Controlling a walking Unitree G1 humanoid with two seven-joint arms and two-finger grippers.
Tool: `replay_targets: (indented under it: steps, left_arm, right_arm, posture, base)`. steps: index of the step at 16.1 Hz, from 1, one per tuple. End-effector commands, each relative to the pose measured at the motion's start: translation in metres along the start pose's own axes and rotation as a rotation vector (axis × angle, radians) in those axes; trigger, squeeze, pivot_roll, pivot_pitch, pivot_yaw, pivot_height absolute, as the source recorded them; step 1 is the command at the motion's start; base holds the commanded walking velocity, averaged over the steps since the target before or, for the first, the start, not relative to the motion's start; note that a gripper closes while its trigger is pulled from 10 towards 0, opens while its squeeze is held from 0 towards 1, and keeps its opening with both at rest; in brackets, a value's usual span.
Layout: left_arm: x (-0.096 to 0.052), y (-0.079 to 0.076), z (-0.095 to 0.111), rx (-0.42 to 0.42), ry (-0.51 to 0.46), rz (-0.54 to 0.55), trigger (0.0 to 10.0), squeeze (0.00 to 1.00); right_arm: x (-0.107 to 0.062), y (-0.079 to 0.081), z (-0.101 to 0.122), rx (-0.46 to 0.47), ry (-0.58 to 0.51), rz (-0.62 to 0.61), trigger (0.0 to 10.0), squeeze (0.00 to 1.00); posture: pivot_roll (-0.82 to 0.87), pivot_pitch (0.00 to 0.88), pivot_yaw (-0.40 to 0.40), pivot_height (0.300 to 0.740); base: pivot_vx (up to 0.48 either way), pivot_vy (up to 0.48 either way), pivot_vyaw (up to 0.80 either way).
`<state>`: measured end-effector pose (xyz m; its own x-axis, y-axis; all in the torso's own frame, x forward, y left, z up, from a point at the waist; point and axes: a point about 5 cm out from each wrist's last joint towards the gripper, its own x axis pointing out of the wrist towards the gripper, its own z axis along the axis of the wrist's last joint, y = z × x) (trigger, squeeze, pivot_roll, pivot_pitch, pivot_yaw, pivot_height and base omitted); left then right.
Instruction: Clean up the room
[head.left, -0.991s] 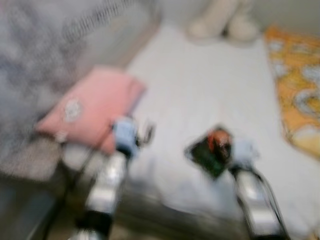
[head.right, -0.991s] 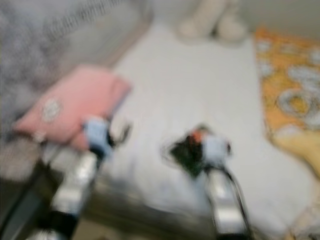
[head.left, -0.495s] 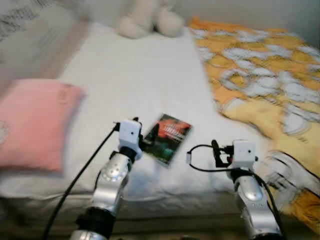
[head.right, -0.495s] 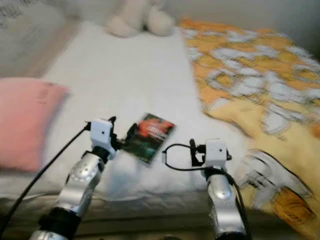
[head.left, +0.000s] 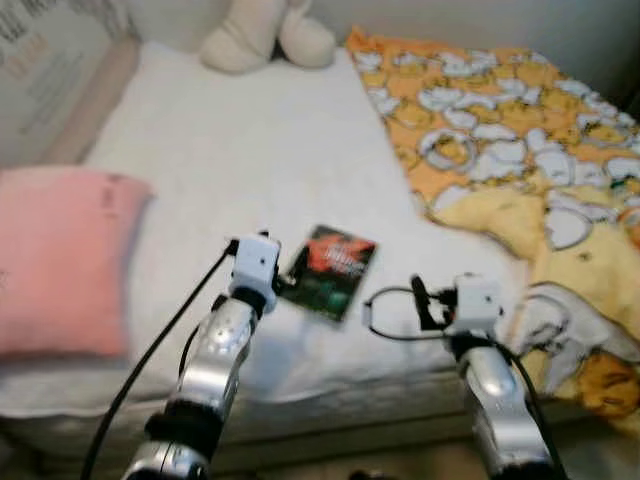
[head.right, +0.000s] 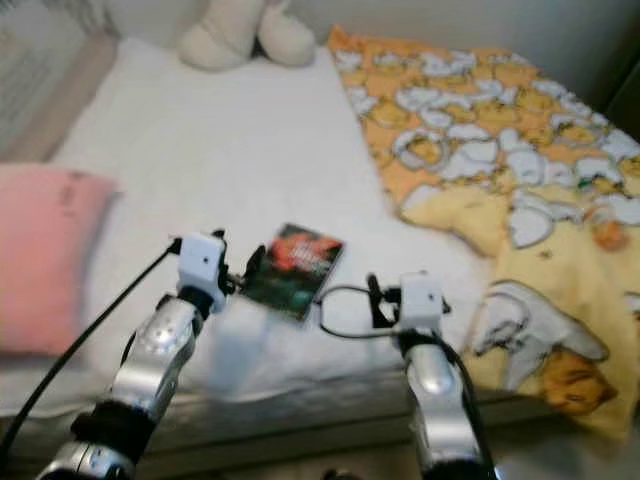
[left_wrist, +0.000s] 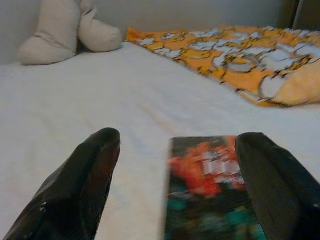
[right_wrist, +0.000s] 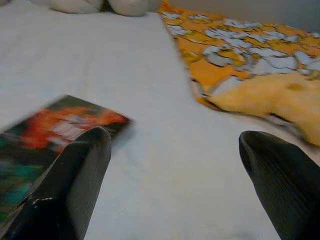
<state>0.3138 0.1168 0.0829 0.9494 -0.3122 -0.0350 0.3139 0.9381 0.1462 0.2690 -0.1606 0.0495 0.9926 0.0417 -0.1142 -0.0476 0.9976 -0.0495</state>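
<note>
The book lies untouched on the bed, so the tidying seems barely started. The left end effector, fingers spread, is at the book's 9 o'clock edge. The right end effector, also spread, hovers at its 4 o'clock.

Bare white sheet of the bed spreads open through the middle of the frame. A pink pillow blocks the left edge, an orange patterned blanket covers the right side, and a cream plush toy sits at the top. A book lies low at centre, bare sheet all around it.
</note>
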Motion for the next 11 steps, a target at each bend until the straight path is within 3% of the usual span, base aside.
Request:
replay_targets:
  steps: [1, 2, 3, 6, 8, 9, 10, 11]
  left_arm:
    - [0.004, 0.001, 0.001, 0.046, 0.011, 0.02, 10.0, 0.46]
    - [0.006, 0.001, 0.003, 0.06, -0.001, 0.036, 10.0, 0.45]
    - [0.009, 0.002, 0.003, 0.066, 0.011, 0.047, 10.0, 0.0]
    - [0.019, 0.012, 0.009, 0.035, 0.012, 0.076, 10.0, 0.0]
    - [0.021, 0.013, 0.013, 0.038, -0.003, 0.071, 10.0, 0.0]
    - [0.02, 0.01, 0.012, 0.002, -0.013, 0.061, 10.0, 0.35]
    - [0.019, 0.008, 0.009, -0.007, -0.005, 0.067, 10.0, 1.0]
    - [0.018, 0.004, 0.006, 0.0, 0.011, 0.073, 10.0, 1.0]
  right_arm:
    - [-0.001, 0.002, -0.002, 0.006, 0.01, 0.01, 10.0, 0.0]
    - [-0.001, 0.002, -0.002, 0.0, 0.007, 0.014, 10.0, 0.0]
    - [-0.002, 0.001, -0.002, -0.016, 0.004, 0.012, 10.0, 0.0]
    - [-0.003, 0.0, -0.001, -0.012, -0.004, 0.009, 10.0, 0.0]
    - [-0.003, -0.001, -0.003, -0.03, 0.007, -0.003, 10.0, 0.0]
    - [-0.004, -0.002, -0.002, -0.024, -0.001, -0.005, 10.0, 0.0]
    - [-0.005, -0.003, -0.002, -0.012, -0.009, -0.014, 10.0, 0.0]
    - [-0.006, -0.003, -0.002, -0.011, -0.01, -0.02, 10.0, 0.0]
  posture:
    - [0.01, 0.0, -0.016, 0.74]
    - [0.0, 0.0, -0.016, 0.74]
    - [0.0, 0.0, -0.017, 0.74]
    - [-0.01, 0.0, -0.011, 0.74]
    - [-0.02, 0.0, -0.005, 0.74]
    - [-0.02, 0.0, -0.001, 0.74]
    - [-0.02, 0.0, 0.001, 0.74]
    - [-0.02, 0.0, 0.002, 0.74]
  base:
    - [0.0, 0.469, -0.73]
    - [0.0, 0.472, -0.73]
    - [0.0, 0.0, 0.0]
    - [0.0, 0.0, 0.0]
    - [0.0, 0.0, -0.71]
    - [0.0, 0.0, -0.75]
    - [0.0, 0.0, 0.0]
    - [0.0, 0.0, 0.0]
